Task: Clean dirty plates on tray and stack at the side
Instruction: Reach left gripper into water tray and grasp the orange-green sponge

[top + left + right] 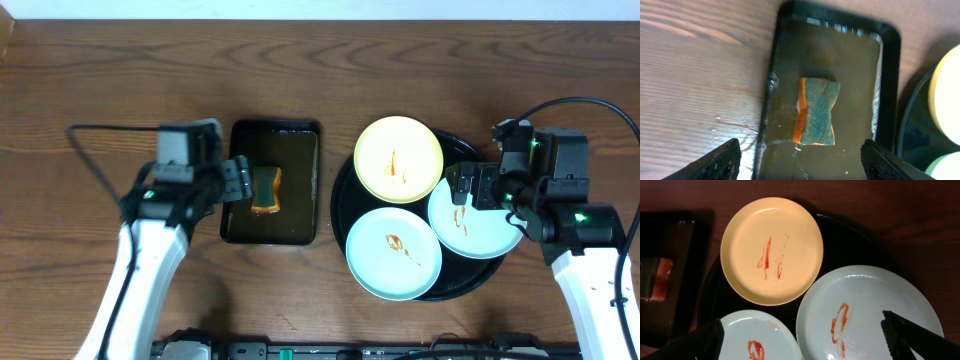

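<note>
Plates (pixel 772 250), three small round shallow ones, all lie on the large round glossy black tray (pixel 341 215), right of centre on the wooden counter (pixel 100 60). The pale yellow plate (pixel 399 158) sits at the tray's 12 o'clock. One mint-white plate (pixel 393 252) is at 7 o'clock and the other (pixel 482 236) at 3 o'clock, reaching out over the rim. Each carries an orange-red sauce smear (pixel 771 255), so I judge the cleaning not yet begun; nothing is stacked at the side.

What matters for the coming move is the green-and-orange sponge (pixel 265 190), which lies in shallow water in the smaller rectangular black tray (pixel 300 132). From above it is just beside the left pincer (pixel 242 180), at its 3 o'clock, and the left arm is much the nearer. In the left wrist view the sponge's long axis runs 12 to 6 o'clock, and the fingers (pixel 715 162) stand wide apart at either side. Closing there would probably catch its short width.

The left arm is bent in from 7 o'clock, its wrist pointing at the sponge. The right pincer (pixel 470 188), also spread and holding nothing, hangs over the inner edge of the 3 o'clock plate. How high above it I cannot tell.
</note>
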You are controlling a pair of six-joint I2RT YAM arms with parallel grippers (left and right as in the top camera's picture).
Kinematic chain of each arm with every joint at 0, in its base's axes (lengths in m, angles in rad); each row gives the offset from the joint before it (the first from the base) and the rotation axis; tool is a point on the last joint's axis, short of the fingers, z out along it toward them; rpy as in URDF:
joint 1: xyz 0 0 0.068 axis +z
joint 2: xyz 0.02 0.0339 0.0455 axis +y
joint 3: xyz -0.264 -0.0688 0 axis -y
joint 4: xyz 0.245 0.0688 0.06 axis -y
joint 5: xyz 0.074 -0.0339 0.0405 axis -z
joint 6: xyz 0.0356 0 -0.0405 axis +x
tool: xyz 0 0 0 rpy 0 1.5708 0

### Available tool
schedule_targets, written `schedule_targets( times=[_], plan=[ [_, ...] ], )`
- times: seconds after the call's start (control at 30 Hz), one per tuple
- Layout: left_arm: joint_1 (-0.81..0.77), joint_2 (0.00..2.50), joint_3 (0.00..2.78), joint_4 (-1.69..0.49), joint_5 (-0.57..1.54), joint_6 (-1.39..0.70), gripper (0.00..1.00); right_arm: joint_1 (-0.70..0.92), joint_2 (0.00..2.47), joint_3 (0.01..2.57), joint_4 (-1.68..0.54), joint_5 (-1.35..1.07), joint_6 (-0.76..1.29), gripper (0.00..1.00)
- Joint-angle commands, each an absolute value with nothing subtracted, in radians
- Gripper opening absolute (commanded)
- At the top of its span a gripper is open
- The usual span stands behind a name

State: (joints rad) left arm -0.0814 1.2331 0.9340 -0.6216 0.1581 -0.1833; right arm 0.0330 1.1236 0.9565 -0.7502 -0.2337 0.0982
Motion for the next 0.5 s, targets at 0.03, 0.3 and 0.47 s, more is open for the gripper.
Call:
schedule_targets(
  times=[0.03, 0.3, 0.47],
  plan=[
    [-0.164, 1.412, 0.955, -0.566, 0.164, -0.176, 0.72, 0.017, 1.124, 0.982, -0.749, -0.244, 0.096, 0.99],
    [-0.198, 1.603, 0.955, -0.464, 0.163, -0.177, 0.66, 0.019, 1.124, 0.982, -0.752, -0.244, 0.096, 0.99],
    [-0.198, 1.663, 0.955, -0.440, 0.164, -0.177, 0.62, 0.019, 1.124, 0.981, -0.752, -0.244, 0.096, 0.99]
  ],
)
